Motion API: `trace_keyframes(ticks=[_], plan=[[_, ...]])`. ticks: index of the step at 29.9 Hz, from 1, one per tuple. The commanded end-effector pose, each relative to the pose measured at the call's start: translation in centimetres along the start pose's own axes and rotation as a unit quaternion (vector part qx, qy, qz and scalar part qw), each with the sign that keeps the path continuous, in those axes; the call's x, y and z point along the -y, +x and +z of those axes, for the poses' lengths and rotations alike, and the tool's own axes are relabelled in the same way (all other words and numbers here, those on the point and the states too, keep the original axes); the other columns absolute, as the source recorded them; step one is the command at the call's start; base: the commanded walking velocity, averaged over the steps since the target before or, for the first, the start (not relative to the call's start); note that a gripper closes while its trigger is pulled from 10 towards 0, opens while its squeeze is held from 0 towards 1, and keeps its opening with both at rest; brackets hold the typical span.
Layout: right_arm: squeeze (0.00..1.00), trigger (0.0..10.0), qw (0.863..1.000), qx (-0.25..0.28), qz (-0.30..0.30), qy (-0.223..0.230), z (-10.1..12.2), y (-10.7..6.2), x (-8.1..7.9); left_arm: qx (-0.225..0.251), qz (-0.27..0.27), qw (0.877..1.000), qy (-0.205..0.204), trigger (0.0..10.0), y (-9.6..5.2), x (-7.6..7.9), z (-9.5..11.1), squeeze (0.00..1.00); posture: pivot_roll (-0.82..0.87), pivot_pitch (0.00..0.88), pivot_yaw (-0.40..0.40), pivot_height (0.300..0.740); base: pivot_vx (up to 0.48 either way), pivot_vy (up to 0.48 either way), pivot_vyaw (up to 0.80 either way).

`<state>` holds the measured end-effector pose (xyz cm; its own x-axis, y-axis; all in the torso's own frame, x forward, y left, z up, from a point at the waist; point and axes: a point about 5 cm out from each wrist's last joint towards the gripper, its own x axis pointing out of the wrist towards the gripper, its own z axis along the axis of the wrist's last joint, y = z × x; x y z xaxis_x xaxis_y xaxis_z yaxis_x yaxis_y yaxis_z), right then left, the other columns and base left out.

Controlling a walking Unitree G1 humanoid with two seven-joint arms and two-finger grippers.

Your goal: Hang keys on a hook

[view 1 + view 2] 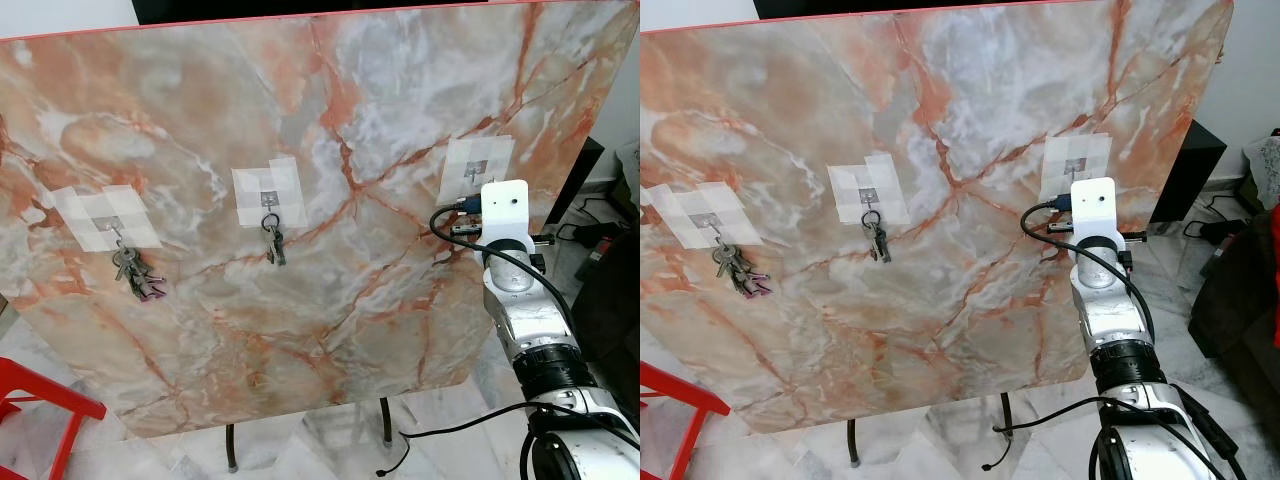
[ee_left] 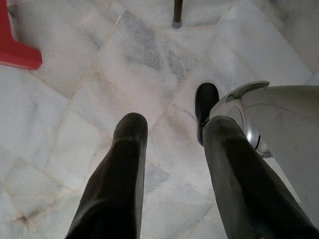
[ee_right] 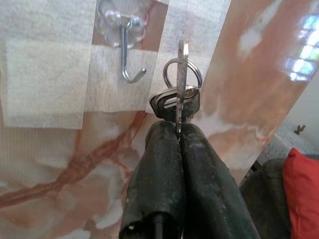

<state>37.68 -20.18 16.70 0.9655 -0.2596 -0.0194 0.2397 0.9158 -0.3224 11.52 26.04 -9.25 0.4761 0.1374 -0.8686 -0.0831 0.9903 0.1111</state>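
Down by the robot's side, your left gripper point(image 2: 172, 144) hung idle over the marble floor point(image 2: 75, 84), its jaws apart and holding nothing.

Across the upright marble board point(image 1: 300, 330), going left to right, you had three taped hooks: the one near the left edge already carried a bunch of keys point(image 1: 135, 272), the middle one carried a second bunch point(image 1: 274, 243), and the free hook point(image 3: 128, 47) sat near the right edge. Your right gripper point(image 3: 179, 132) was raised to that free hook, jaws clamped on the keys point(image 3: 175, 102), with the key ring point(image 3: 182, 74) standing up clear above the fingertips.

What the coming move turned on, as I judged it: in the right wrist view the ring stood nearly face-on just beside the hook's upturned tip, near it but not yet over it. The ring's opening would need to face the tip, then slide across and drop onto the curve.
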Motion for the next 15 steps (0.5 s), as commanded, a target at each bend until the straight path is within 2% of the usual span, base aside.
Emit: trace_keyframes(ticks=[1, 7, 15], plan=[[0.00, 10.0, 1.000, 0.010, 0.002, 0.003, 0.9, 0.3, -0.1, -0.003, 0.002, 1.000, 0.008, 10.0, -0.1, -0.5, 0.0, 0.00, 0.14, 0.000, 0.034, 0.740, 0.000, 0.000, 0.00], [0.00, 10.0, 1.000, 0.010, 0.006, 0.004, 1.0, 0.4, -0.3, -0.003, 0.002, 1.000, 0.007, 10.0, -0.1, -0.5, 0.0, 0.00, 0.14, 0.000, 0.034, 0.740, 0.000, 0.000, 0.00], [0.00, 10.0, 0.999, 0.006, 0.037, -0.002, 0.9, 0.4, -1.4, -0.003, 0.000, 1.000, 0.007, 10.0, -0.1, -0.5, 0.0, 0.00, 0.14, 0.000, 0.033, 0.740, 0.000, 0.000, 0.00]])
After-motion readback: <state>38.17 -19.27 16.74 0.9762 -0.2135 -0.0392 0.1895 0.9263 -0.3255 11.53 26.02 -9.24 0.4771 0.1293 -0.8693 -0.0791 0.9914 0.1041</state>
